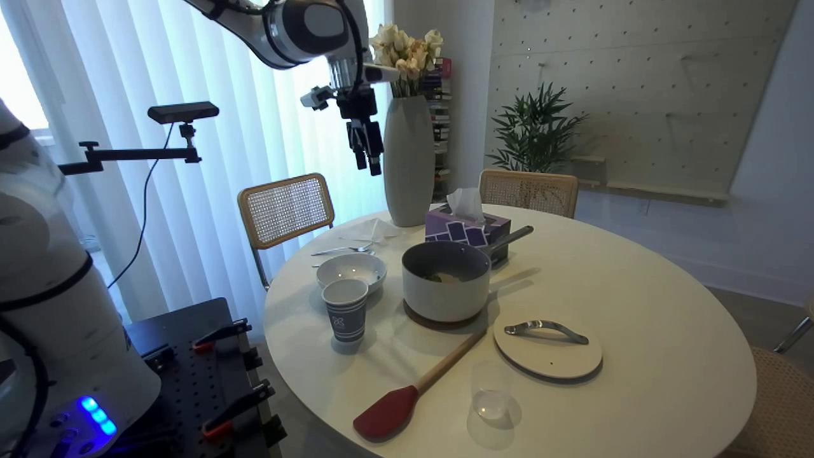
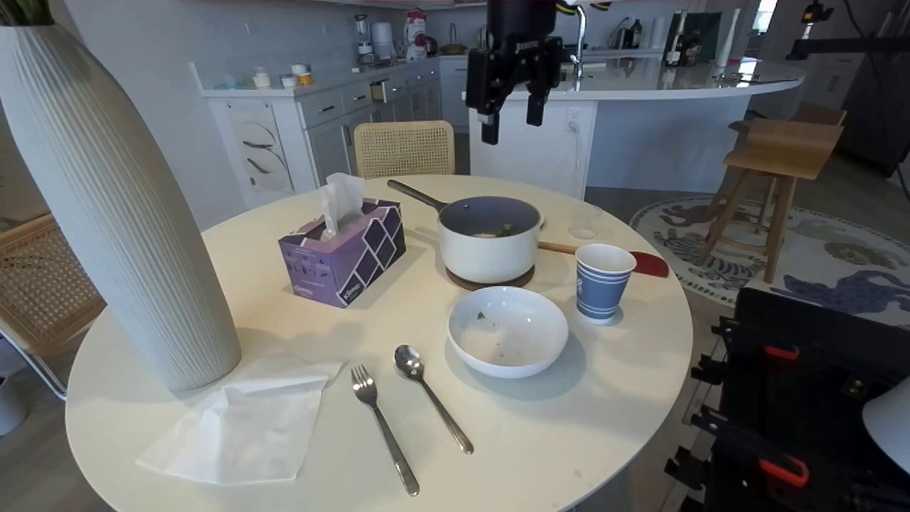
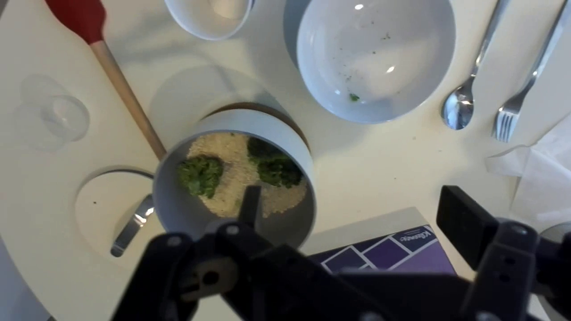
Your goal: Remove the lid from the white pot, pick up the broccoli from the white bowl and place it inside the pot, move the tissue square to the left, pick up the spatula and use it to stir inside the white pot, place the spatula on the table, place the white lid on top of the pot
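Note:
My gripper [image 1: 369,166] is open and empty, high above the table; it also shows in an exterior view [image 2: 513,128] and the wrist view [image 3: 351,196]. The white pot [image 1: 445,296] stands uncovered on a brown trivet. In the wrist view, green broccoli [image 3: 200,176] lies in the pot on pale grains. The white lid [image 1: 550,359] lies flat on the table beside the pot, handle up. The white bowl [image 2: 498,345] holds only green crumbs. The red spatula [image 1: 388,413] with a wooden handle lies on the table. A purple tissue box [image 2: 348,249] stands beside the pot; a white tissue [image 2: 245,427] lies near the vase.
A blue and white paper cup [image 2: 604,284] stands by the bowl. A clear cup [image 1: 491,401] stands between spatula and lid. A spoon [image 2: 434,402] and a fork [image 2: 387,437] lie near the bowl. A tall vase [image 1: 407,165] with flowers stands at the table edge.

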